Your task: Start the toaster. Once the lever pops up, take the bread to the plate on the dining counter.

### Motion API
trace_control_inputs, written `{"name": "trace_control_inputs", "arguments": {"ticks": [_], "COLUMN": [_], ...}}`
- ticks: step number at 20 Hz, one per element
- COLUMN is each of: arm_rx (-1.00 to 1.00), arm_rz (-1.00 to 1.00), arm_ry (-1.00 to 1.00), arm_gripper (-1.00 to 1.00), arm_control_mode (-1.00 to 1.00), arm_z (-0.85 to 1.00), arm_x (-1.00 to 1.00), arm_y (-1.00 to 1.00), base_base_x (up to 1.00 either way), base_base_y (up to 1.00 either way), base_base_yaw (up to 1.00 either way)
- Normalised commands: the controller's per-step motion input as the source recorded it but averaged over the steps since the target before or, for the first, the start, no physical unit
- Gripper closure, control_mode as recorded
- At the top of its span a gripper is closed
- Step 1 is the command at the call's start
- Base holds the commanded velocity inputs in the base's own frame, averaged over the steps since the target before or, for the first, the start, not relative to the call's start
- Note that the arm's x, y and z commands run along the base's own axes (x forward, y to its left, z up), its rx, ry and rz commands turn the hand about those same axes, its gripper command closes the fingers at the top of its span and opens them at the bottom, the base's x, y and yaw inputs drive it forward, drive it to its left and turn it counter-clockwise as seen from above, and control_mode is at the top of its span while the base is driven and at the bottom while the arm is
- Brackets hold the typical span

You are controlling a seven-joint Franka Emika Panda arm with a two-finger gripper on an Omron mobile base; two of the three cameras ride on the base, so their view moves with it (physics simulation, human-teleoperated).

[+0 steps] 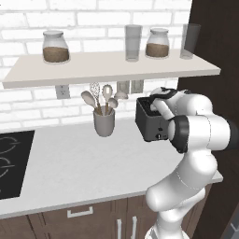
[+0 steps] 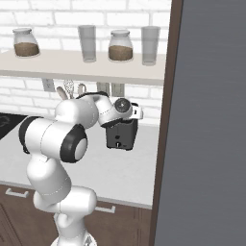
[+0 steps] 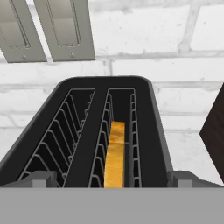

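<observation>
Hovering wide open, the gripper (image 3: 112, 186) is looking into the boxy dark grey-black toaster (image 3: 94, 131); descending off-centre risks jamming the yellow-brown-crusted bread slice (image 3: 116, 153).

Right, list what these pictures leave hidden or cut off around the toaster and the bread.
- Bread: hand view shows just its top crust; the slot hides the rest.
- Toaster lever: left and right base views, too small to tell.
- Toaster: near end cut off at the hand view's bottom.
</observation>
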Motion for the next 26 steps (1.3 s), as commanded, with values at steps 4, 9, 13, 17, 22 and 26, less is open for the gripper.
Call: {"name": "trace_control_inputs", "arguments": {"ticks": [4, 9, 13, 17, 22, 26], "arm_rx": [0.0, 0.0, 0.0, 0.0, 0.0, 0.0], "arm_rz": [0.0, 0.0, 0.0, 0.0, 0.0, 0.0], "arm_ry": [0.0, 0.0, 0.0, 0.0, 0.0, 0.0], "arm_gripper": [-1.0, -1.0, -1.0, -1.0, -1.0, -1.0], "arm_control_mode": [-1.0, -1.0, -1.0, -1.0, -1.0, -1.0], "arm_z": [0.0, 0.0, 0.0, 0.0, 0.0, 0.0], "arm_x": [0.0, 0.0, 0.0, 0.0, 0.0, 0.0], "arm_y": [0.0, 0.0, 0.0, 0.0, 0.0, 0.0], "base_base_x": [0.0, 0.0, 0.0, 0.0, 0.0, 0.0], "base_base_y": [0.0, 0.0, 0.0, 0.0, 0.0, 0.0], "base_base_yaw": [0.0, 0.0, 0.0, 0.0, 0.0, 0.0]}}
